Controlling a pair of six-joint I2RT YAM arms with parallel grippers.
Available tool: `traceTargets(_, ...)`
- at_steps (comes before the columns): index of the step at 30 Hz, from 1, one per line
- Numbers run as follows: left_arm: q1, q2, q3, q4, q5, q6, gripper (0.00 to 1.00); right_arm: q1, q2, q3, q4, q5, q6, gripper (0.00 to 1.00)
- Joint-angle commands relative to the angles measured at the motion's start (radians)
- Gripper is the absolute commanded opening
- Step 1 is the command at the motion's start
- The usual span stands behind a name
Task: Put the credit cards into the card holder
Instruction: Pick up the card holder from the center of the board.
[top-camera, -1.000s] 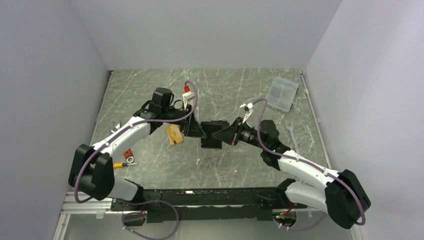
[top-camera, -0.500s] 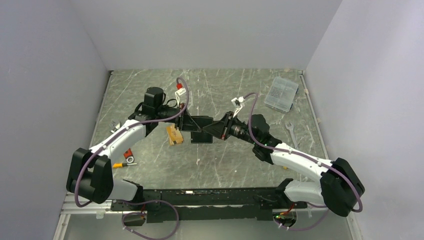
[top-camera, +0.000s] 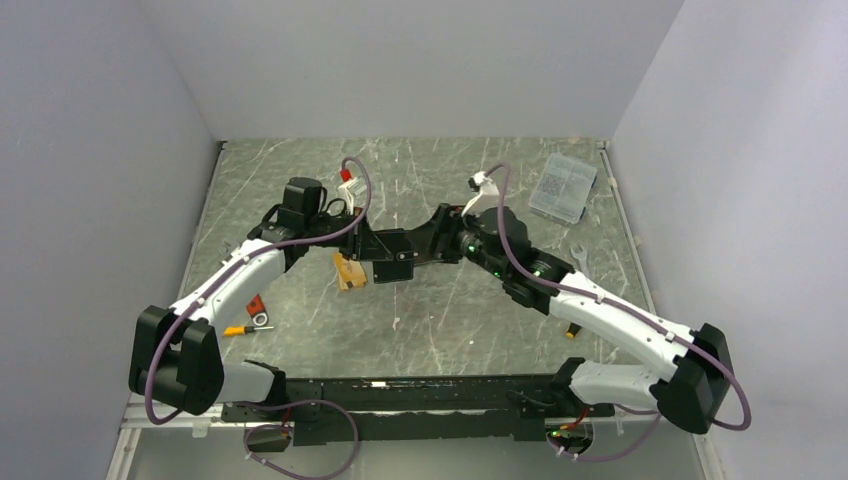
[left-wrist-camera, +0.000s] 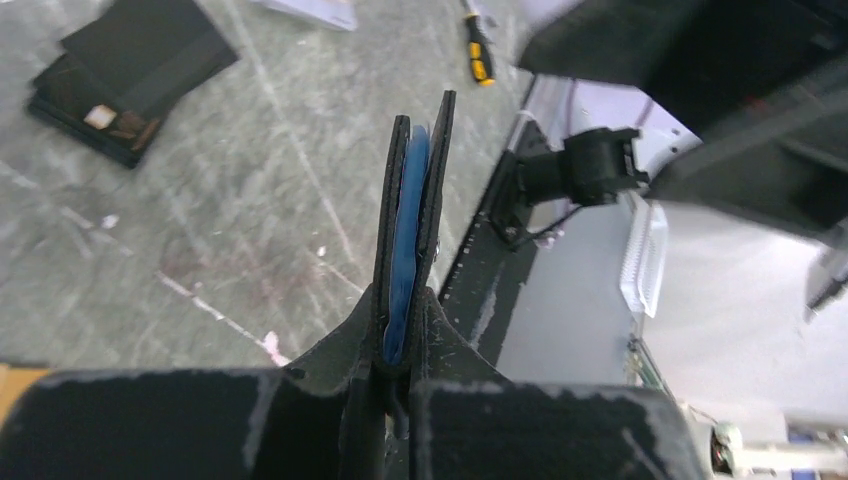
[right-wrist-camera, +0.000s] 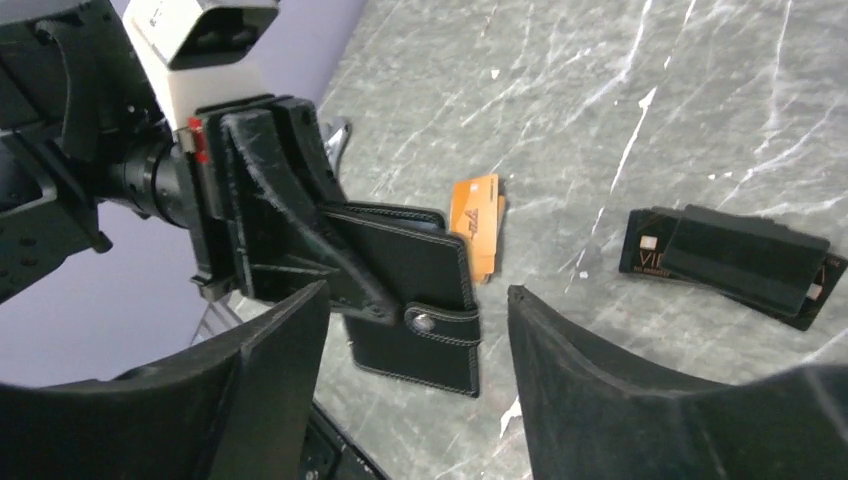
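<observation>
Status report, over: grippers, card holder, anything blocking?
Left gripper shut on card holder, lifted off table. Right gripper open, facing it. Orange card and black cards on table. Nothing blocking seen.

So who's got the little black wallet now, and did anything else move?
The left hand closed on the card holder, then the right hand let go and opened. Both arms carried it a bit left and farther from their bases. The orange card and clear box stayed put.
</observation>
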Motion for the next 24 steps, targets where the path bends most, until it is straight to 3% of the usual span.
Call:
traceTargets(1,0.003,-0.027,0.059,-0.085,-0.188,0.063,0.0,0.119,0.085,0.143,-0.257,0.233,-0.001,0.64)
traceTargets(11,0.002,-0.035,0.054,-0.083,-0.216,0.062,0.0,0.204,0.265,0.268,-0.372,0.328,0.115,0.5)
traceTargets(24,-0.017,-0.036,0.05,-0.069,-0.165,0.065,0.0,0.213,0.304,0.308,-0.293,0.352,0.085,0.51)
